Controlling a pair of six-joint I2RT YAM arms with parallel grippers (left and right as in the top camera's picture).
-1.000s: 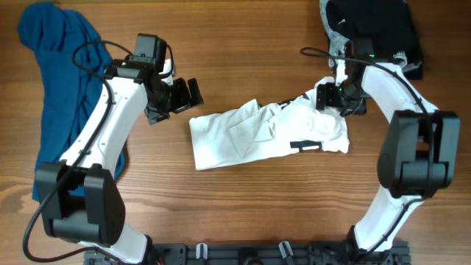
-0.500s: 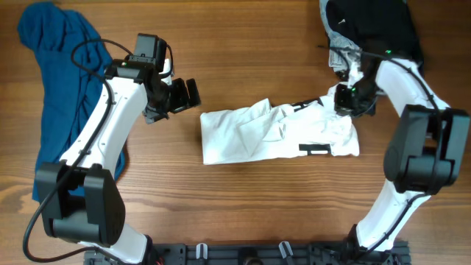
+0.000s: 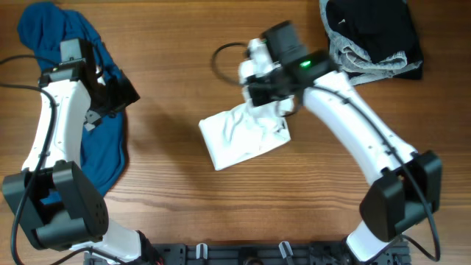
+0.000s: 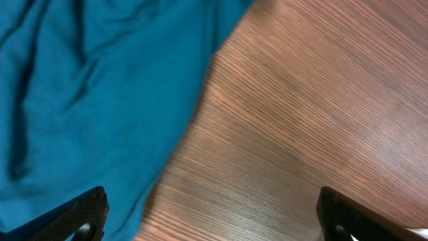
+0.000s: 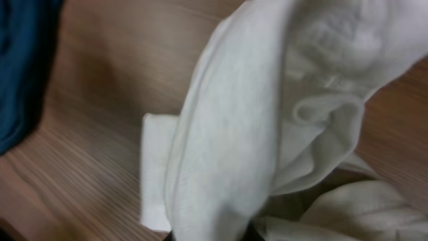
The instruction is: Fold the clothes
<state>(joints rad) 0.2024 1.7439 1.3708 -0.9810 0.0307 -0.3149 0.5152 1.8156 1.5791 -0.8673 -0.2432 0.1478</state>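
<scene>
step: fold-over of white garment (image 3: pixel 243 136), centre of table (image 3: pixel 221 213) | raised edge clamped by right gripper (image 3: pixel 271 101) | left gripper (image 3: pixel 121 94) spread, empty, over blue garment (image 3: pixel 103 147) | edge best carried level, laid flush before release

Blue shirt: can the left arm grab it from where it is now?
Probably yes. The left gripper hangs open right at the edge of the blue shirt, with nothing between them. The right gripper, holding the white shirt, is far off.

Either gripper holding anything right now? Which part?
Right gripper pinches the white shirt by a lifted fold at its upper edge. Left gripper is open, holding nothing.
</scene>
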